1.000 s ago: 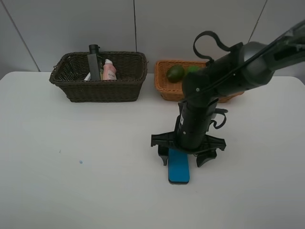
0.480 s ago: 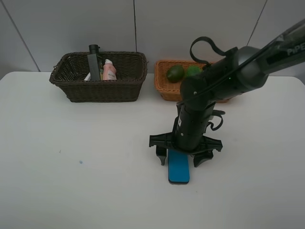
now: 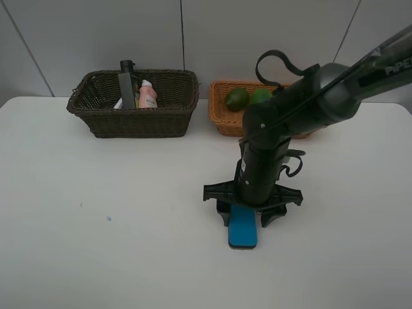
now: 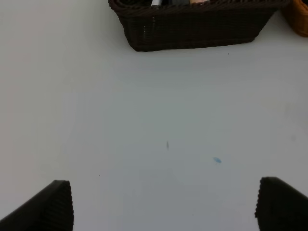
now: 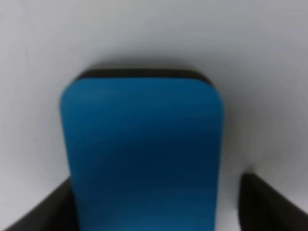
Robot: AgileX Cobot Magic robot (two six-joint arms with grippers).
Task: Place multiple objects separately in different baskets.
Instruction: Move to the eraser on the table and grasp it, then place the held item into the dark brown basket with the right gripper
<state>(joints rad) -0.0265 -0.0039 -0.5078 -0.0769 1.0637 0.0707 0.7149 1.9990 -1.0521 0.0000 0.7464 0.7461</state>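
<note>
High view looks down on the table point(image 3: 96, 244) — right wrist close above it, left farther.

eraser point(image 5: 142, 154) blurred (bottom cut off)

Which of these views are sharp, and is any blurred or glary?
Exterior high view: sharp, evenly lit, soft shadows, no glare. Left wrist view: acceptably sharp on the dark basket. Right wrist view: out of focus, the blue eraser too close, edges soft.
</note>
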